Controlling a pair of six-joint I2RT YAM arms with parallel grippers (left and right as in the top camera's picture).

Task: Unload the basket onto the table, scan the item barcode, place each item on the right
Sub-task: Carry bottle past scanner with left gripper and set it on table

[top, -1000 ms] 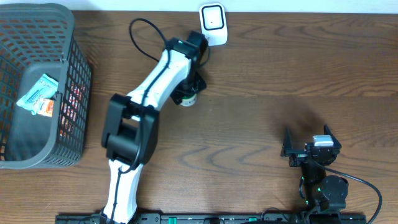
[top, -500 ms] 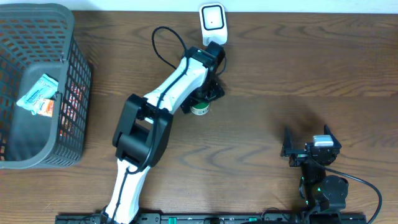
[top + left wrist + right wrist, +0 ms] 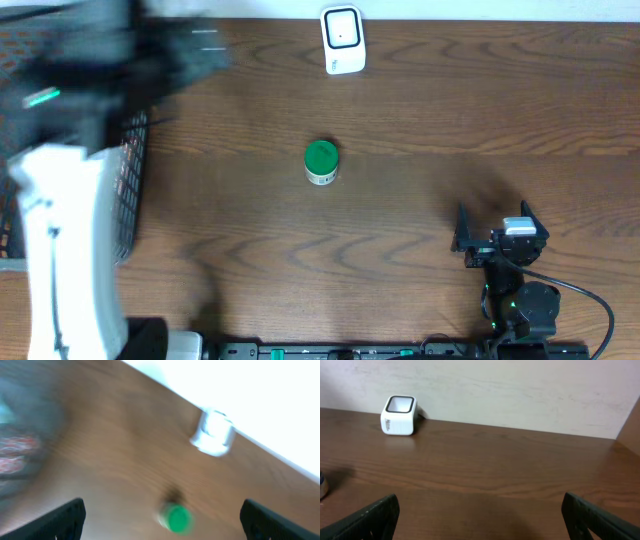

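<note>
The item, a small white bottle with a green cap (image 3: pixel 321 162), stands alone on the wooden table, below the white barcode scanner (image 3: pixel 342 40) at the far edge. My left gripper (image 3: pixel 190 45) is a motion-blurred shape at the upper left, over the basket corner and far from the bottle. In the left wrist view it (image 3: pixel 162 505) is open and empty, with the bottle (image 3: pixel 175 517) and scanner (image 3: pixel 214 434) blurred ahead. My right gripper (image 3: pixel 493 225) rests open near the front right, and nothing lies between its jaws (image 3: pixel 480 505). The scanner (image 3: pixel 398 415) sits far ahead of it.
A dark mesh basket (image 3: pixel 132 200) with packets inside stands at the left edge, largely covered by the blurred white left arm (image 3: pixel 70 250). A white wall runs behind the table.
My left gripper opened and let go of the bottle near the scanner, then the arm swung fast to the left over the basket. The bottle stays on the table. The right arm is still.
</note>
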